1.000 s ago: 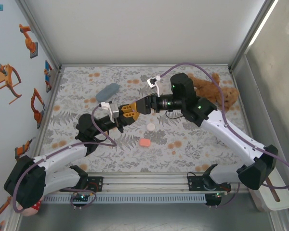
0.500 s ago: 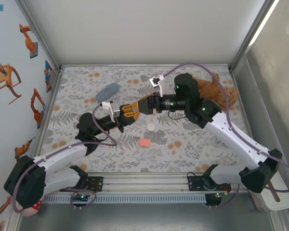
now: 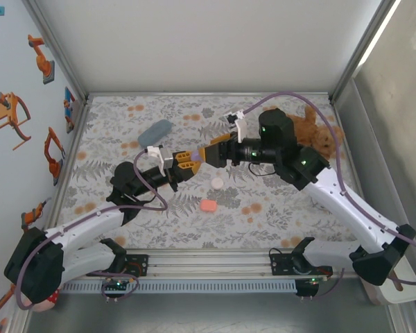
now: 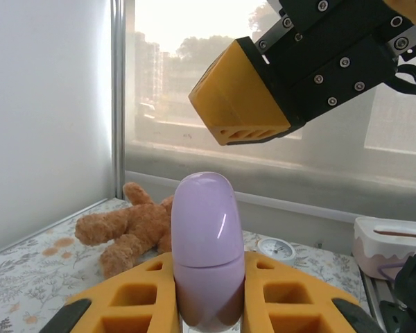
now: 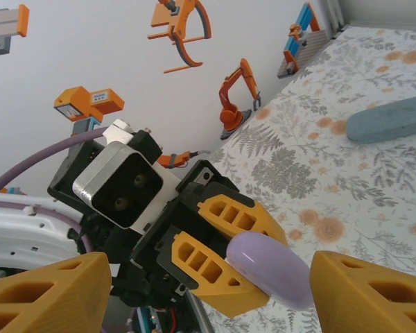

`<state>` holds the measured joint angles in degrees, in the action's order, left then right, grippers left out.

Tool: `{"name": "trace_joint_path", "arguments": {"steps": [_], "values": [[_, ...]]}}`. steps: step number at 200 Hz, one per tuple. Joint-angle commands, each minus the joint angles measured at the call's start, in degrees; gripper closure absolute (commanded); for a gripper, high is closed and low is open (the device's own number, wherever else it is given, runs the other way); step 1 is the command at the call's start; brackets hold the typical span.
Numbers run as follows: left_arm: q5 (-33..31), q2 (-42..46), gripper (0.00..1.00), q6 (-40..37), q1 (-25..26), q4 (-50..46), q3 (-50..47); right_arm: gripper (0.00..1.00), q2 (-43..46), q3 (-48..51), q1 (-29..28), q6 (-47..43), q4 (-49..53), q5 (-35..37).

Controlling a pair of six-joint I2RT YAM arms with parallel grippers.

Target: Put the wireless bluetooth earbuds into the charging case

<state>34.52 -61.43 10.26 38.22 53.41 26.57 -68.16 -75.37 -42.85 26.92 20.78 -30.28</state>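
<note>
Jaws: left gripper's (image 3: pixel 183 162) clamp the glossy lilac oval plastic case (image 4: pixel 202 243) mid-frame. Right gripper's (image 3: pixel 210 153) stand apart, just backed off rightward, so lid-opening's probably next.

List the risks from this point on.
The lilac case is pinched only at one end in the shut left jaws, held above the table; a nudge might pop it loose and drop it. The open right jaws hang close in front of it, so closing in off-centre could strike the left fingers instead.
</note>
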Motion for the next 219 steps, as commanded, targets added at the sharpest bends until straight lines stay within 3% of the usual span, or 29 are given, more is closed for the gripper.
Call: {"name": "trace_joint_path", "arguments": {"steps": [1,42,135,219], "values": [[-0.07,2.69,1.00,0.29,-0.16,-1.03,0.14,0.25,2.40,-0.22,-0.30,-3.08,1.37,3.87],[0.88,4.31,1.00,-1.28,-0.11,-3.53,0.24,0.37,-2.08,-2.70,-0.65,-2.53,1.58,-0.13],[3.27,5.56,1.00,-2.69,-0.05,-3.60,0.51,0.44,-7.04,-4.52,-1.36,-0.09,-1.92,2.24],[-0.37,7.46,1.00,-3.85,-0.03,-3.30,0.42,0.46,-8.55,-2.89,-2.76,-1.66,2.46,3.47]]}}
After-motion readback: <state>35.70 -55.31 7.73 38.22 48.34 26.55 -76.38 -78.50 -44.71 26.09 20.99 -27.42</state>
